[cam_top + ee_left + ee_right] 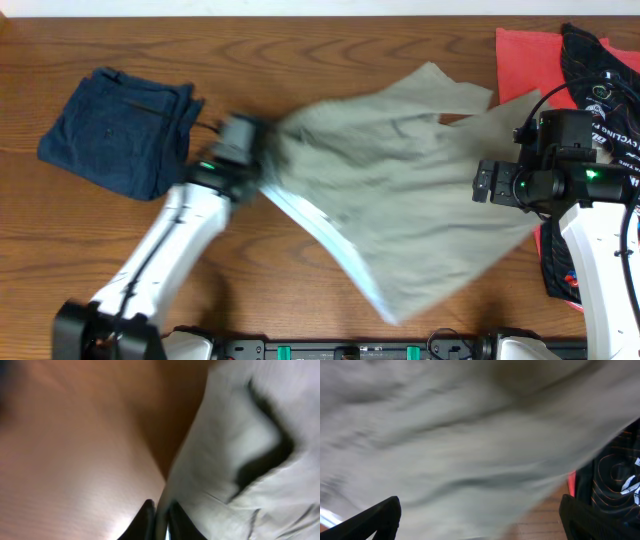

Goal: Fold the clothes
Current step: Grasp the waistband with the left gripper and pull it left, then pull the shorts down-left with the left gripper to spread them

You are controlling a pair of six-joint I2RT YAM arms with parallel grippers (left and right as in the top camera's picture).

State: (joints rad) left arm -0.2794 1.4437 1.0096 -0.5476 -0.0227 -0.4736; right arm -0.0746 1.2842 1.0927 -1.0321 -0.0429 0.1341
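A limp, light shirt is pinched edgewise by the left gripper (160, 521); the right gripper (480, 515) is spread wide; corners are best gripped.

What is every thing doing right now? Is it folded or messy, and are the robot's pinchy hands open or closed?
khaki shirt, unfolded, spread out, left edge pinched, blurred.
navy garment, folded, lying on the table.
red garment, lying flat, partly under the black jersey.
black jersey, bunched up, not folded.
left gripper, jaws shut on the khaki shirt.
right gripper, jaws open wide, holding nothing.
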